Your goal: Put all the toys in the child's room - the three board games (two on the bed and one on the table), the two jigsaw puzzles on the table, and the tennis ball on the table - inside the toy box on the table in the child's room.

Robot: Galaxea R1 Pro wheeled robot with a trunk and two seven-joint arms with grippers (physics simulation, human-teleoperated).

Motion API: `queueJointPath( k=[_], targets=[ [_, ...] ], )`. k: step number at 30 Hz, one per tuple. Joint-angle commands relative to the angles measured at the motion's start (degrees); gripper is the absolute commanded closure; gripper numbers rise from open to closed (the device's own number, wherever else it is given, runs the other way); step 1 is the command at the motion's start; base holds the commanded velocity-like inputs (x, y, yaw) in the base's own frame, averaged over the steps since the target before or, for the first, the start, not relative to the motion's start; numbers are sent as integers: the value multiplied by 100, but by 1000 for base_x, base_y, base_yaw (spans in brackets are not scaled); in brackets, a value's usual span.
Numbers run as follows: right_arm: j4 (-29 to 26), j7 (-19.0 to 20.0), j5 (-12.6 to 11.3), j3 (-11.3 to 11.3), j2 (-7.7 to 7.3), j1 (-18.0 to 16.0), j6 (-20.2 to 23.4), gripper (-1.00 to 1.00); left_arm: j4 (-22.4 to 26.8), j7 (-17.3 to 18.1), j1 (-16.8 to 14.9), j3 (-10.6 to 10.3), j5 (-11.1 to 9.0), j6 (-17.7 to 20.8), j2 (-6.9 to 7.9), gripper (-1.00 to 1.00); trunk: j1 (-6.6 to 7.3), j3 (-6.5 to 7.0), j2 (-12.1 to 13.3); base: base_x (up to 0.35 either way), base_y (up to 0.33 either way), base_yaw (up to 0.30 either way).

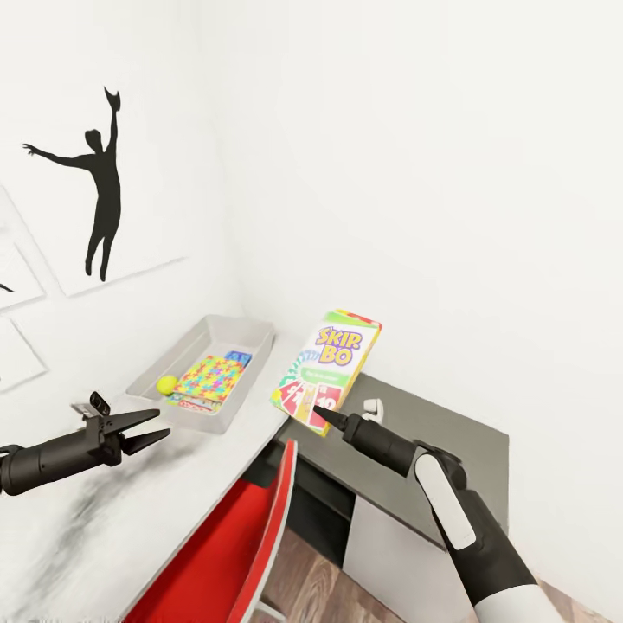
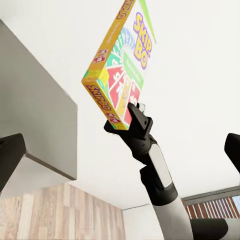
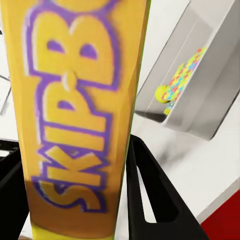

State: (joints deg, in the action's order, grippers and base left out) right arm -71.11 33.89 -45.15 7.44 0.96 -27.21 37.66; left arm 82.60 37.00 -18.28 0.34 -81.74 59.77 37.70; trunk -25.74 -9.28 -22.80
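White table [image 1: 130, 510] carries the toy box [image 1: 227, 330]; right gripper [image 1: 322, 417] clamps a board game [image 1: 327, 370], left gripper [image 1: 147, 431] wide open, empty.

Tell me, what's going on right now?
Right gripper clamps colourful Skip-Bo board game, held aloft. Left gripper open, empty. Shallow light-grey toy box unobstructed.

A black dancer silhouette [image 1: 99, 186] marks the white wall, and a red chair [image 1: 234, 554] stands at the desk.

Even, bright, diffuse lighting is washing the white walls [image 1: 450, 173] nearly flat, with no glare. A soft grey shadow is smudging the table [image 1: 112, 510]. Board game [image 3: 75, 110] lettering is rendering blurred in the right wrist view.
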Motion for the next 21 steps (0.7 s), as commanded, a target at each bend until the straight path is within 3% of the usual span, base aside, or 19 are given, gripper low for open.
queueJointPath(
  k=[1,6,16,21],
  targets=[
    [-3,-5,-38,-6,0,-4,40,100,0,22,-9,0,17,23,1,-100,-4,-12,-12,96,-314,293],
    [0,-3,-38,-6,0,-4,40,100,1,18,-9,4,17,23,1,-100,-4,-12,-12,164,-222,293],
    [-2,4,-30,-6,0,-4,40,100,1,18,-9,8,17,23,1,-100,-4,-12,-12,227,-40,293],
    [0,9,-29,-6,0,-4,40,100,2,24,-9,6,17,23,1,-100,-4,-12,-12,77,-74,293]
  ],
)
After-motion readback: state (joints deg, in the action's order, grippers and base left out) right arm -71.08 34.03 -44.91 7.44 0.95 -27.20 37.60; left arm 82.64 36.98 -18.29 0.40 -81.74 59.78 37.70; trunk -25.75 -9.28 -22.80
